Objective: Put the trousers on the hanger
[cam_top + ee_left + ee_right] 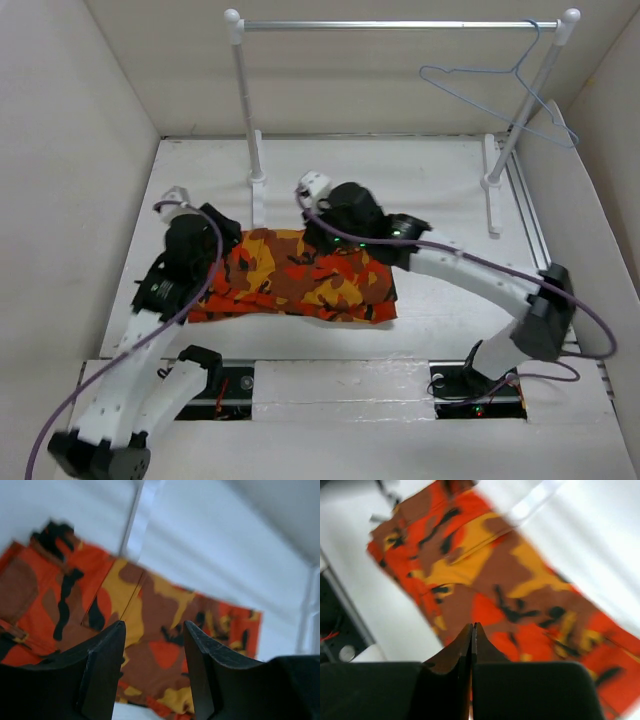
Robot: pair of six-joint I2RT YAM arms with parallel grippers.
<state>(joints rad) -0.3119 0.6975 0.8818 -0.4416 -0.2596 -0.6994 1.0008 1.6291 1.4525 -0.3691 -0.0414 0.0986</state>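
The orange, red, yellow and black camouflage cloth trousers (295,275) mid-frame look soft and limp, best pinched at an edge; left gripper (154,647) gapes, right gripper (472,632) is pressed closed.

No legible txt on any of my 3 feeds.
I can't read any lettering, nos., brand or sign: top cam is too coarse to show any marking on the white arm links (470,270), and both wrist cams are blurred, showing only camo print on the trousers (150,605).
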